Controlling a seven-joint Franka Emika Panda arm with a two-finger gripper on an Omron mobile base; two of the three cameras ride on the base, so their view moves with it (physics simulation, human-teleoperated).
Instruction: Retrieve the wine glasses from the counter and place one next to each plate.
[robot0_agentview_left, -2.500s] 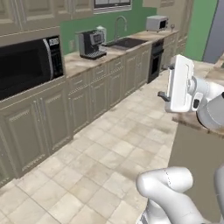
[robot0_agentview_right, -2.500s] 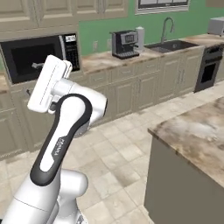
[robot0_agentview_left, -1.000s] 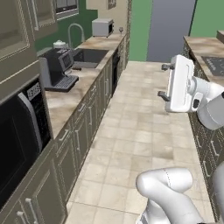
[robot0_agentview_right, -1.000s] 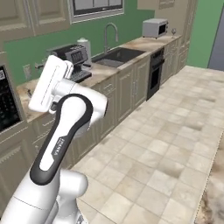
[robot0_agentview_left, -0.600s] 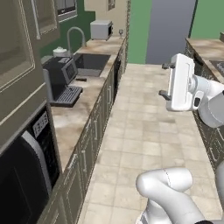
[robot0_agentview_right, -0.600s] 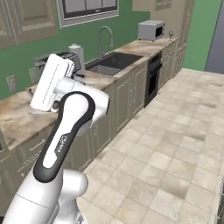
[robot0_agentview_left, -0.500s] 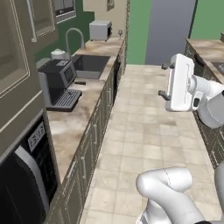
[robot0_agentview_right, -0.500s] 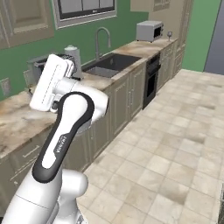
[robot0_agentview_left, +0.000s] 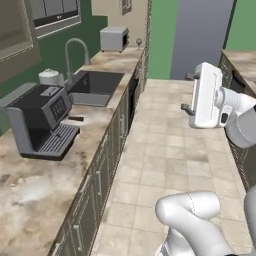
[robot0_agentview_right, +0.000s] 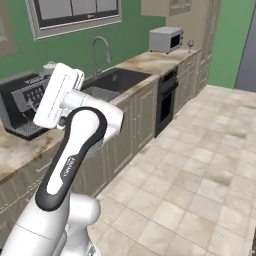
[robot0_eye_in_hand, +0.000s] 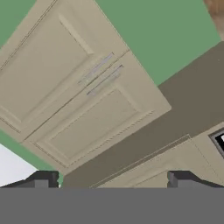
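Tan marbled counter (robot0_agentview_left: 45, 185) runs down my left. On it, left to right and near to far: one coffee machine (robot0_agentview_left: 42, 122), one paper towel roll, one sink (robot0_agentview_left: 95, 87) with one tap (robot0_agentview_left: 76, 52), one toaster oven (robot0_agentview_left: 114, 38), then one wine glass (robot0_agentview_left: 139, 42) at the far end just beside the oven. In the right base view that glass (robot0_agentview_right: 190, 45) stands upright, tiny, past the oven. I count one glass; a second I cannot make out, too small or hidden. No plates to count here.

My claw (robot0_eye_in_hand: 111, 179) is empty, fingers spread wide apart, pointing at wall cabinet doors, two with two handles. The arm is folded up high, well apart from the counter.

Risks, my guess: the glass is far off, so reaching calls for driving closer; the arm could clip the tap or oven on the way. The thin stem and round bowl could tip or slip under a careless pinch. The oven may block a side approach.
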